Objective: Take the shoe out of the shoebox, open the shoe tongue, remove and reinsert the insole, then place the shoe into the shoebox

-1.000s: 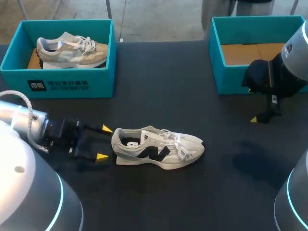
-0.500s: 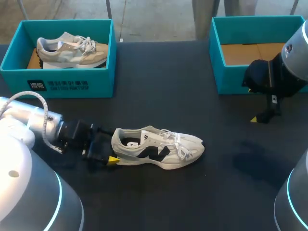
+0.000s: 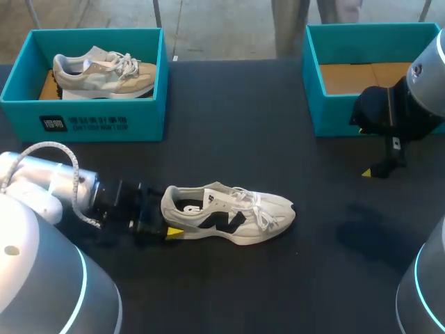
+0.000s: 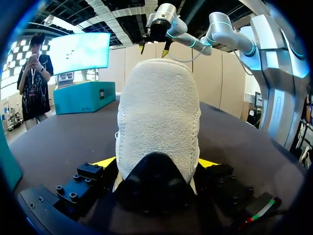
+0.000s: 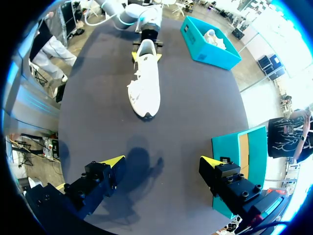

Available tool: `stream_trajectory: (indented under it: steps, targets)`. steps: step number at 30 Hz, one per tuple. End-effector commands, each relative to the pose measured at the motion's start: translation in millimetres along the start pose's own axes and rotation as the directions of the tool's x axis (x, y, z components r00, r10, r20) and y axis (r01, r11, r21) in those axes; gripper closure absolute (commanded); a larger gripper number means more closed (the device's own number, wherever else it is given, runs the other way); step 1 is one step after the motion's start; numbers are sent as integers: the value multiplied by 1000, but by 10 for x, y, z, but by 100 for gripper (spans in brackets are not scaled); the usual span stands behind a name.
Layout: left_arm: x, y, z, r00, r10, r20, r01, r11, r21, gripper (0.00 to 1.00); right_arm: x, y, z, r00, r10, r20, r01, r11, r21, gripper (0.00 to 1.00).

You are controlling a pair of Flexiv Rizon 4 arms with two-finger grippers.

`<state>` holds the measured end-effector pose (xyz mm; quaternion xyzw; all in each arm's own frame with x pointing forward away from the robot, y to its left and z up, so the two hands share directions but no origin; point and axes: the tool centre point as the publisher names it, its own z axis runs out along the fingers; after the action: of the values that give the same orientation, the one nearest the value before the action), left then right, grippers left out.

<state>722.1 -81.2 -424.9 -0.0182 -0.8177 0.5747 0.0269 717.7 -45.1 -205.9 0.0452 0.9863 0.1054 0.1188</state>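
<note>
The shoe (image 3: pixel 229 214): where is it?
— Upright on its sole on the matte black table (image 3: pixel 229 292), outside both boxes. White upper, black side patch, white laces, a nubbly rounded heel.
And the grippers?
— The left gripper (image 3: pixel 171 211) is at that heel; I cannot tell whether it clamps. The right gripper (image 5: pixel 164 160) hangs spread wide above the table, near the teal shoebox (image 3: pixel 334 115) with a cardboard floor. The other teal box (image 3: pixel 90 124) holds a beige shoe (image 3: pixel 104 69).
</note>
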Motion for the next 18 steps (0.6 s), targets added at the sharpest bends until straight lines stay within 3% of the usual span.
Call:
stream_trajectory:
  steps: [1,2,3,18]
  targets:
    - [26,3,20,1000,0,11,0,1000,-4,74,2,2,15,1000,0,1,0,1000,2,0]
    - [26,3,21,1000,0,12,0,1000,-4,82,2,2,15,1000,0,1,0,1000,2,0]
    - [31,4,25,1000,0,13,0,1000,-3,100,2,2,15,1000,0,1,0,1000,2,0]
    - [-45,35,-64,999,-11,30,12,1000,-18,100,2,2,15,1000,0,1,0,1000,2,0]
